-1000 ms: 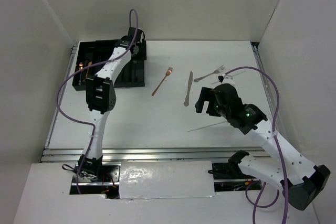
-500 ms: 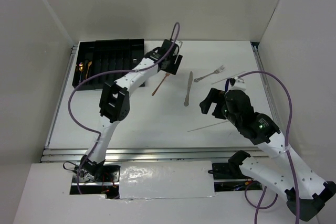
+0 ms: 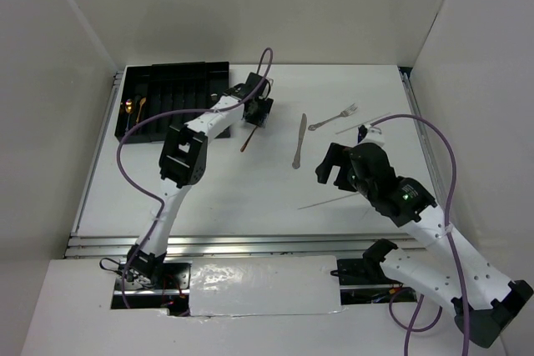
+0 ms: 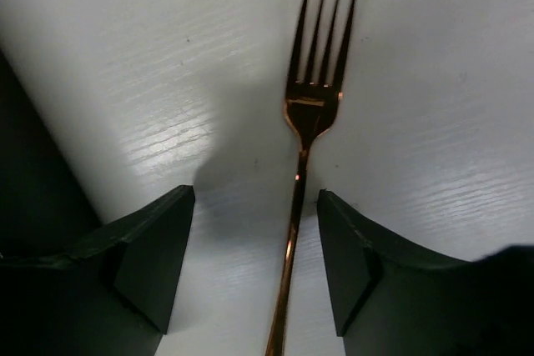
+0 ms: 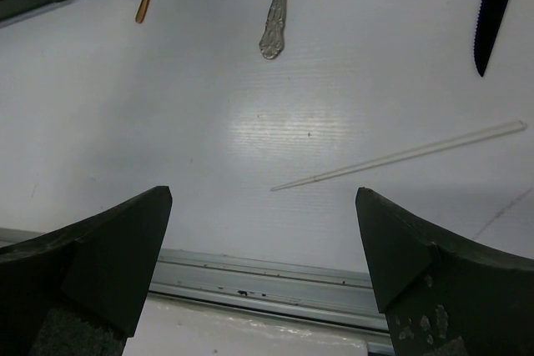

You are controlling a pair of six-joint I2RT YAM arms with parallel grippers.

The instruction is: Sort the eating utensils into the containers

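Copper fork (image 4: 302, 156) between spread left fingers (image 4: 148, 258)

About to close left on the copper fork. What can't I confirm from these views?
- Copper fork: handle end cut off by the bottom edge of the left wrist view; in the top view the left gripper covers its tines.
- Tray slots: contents too small in the top view, partly hidden by the left arm.
- Black knife: only the blade shows, cut by the right wrist view's top edge.
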